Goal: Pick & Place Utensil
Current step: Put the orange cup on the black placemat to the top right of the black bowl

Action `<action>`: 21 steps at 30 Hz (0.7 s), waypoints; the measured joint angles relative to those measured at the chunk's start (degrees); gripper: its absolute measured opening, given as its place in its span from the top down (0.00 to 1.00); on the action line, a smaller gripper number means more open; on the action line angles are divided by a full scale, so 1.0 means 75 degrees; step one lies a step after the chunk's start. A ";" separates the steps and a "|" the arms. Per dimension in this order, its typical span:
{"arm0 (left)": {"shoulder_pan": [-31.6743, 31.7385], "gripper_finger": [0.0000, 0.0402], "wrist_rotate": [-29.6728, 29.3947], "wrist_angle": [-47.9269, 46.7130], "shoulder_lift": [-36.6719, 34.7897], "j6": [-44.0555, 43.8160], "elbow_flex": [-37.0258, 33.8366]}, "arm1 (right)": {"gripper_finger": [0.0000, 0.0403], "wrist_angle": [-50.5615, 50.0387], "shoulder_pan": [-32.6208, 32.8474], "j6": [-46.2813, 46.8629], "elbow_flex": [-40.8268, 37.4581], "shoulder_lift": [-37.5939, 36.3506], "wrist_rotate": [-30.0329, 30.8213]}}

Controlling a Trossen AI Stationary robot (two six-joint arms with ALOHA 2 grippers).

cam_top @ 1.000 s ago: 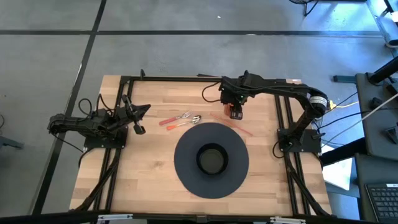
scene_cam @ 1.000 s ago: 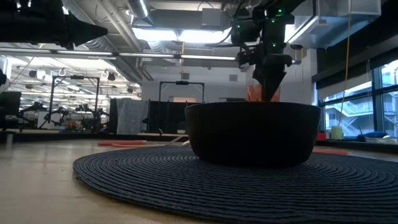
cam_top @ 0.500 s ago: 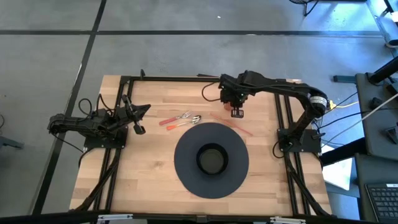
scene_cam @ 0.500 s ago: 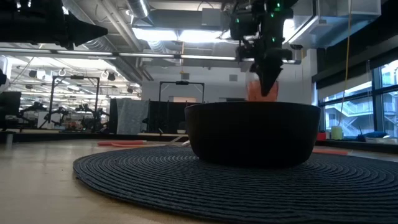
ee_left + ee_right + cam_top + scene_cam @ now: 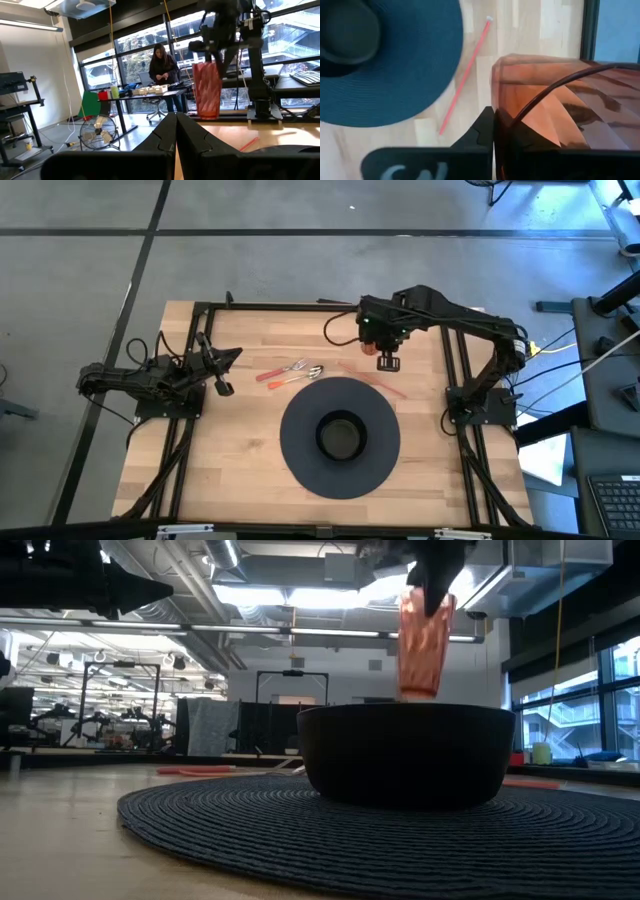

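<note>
**Cup held above the table's far side**

Nearest the front edge lay the round mat [image 5: 340, 437] with the black bowl [image 5: 340, 436] at its centre, bare wood showing on both sides. Just beyond the mat's far rim lay the utensils [image 5: 290, 372], orange-handled, towards the left, and a red straw [image 5: 385, 384] towards the right, partly against the mat's rim. The left gripper [image 5: 224, 388], fingers pressed together and empty, rested at the left side, near the utensils. Farther back, the right gripper [image 5: 387, 361] pinched the rim of an orange cup [image 5: 424, 644], which hung clear above the table, beyond the bowl. A person [image 5: 163, 70] stood at a desk in the room behind.
</note>
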 joint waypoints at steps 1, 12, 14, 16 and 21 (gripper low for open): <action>-0.0001 0.99 0.0000 -0.0001 0.0000 0.0000 0.0000 | 0.97 -0.0113 0.0124 0.0090 0.0123 0.0000 0.0002; -0.0002 0.99 0.0000 -0.0010 0.0000 0.0000 0.0000 | 0.97 -0.0211 0.1216 0.0584 0.0438 -0.0012 -0.0615; -0.0002 0.99 0.0000 -0.0026 0.0000 -0.0003 0.0000 | 0.97 -0.0213 0.1361 0.0727 0.0438 -0.0014 -0.0630; -0.0001 0.99 0.0000 -0.0029 0.0000 -0.0006 0.0000 | 0.97 -0.0212 0.1504 0.0856 0.0438 -0.0015 -0.0610; 0.0000 0.99 0.0000 -0.0032 0.0000 -0.0013 0.0000 | 0.97 -0.0205 0.1830 0.1147 -0.0066 -0.0026 -0.0604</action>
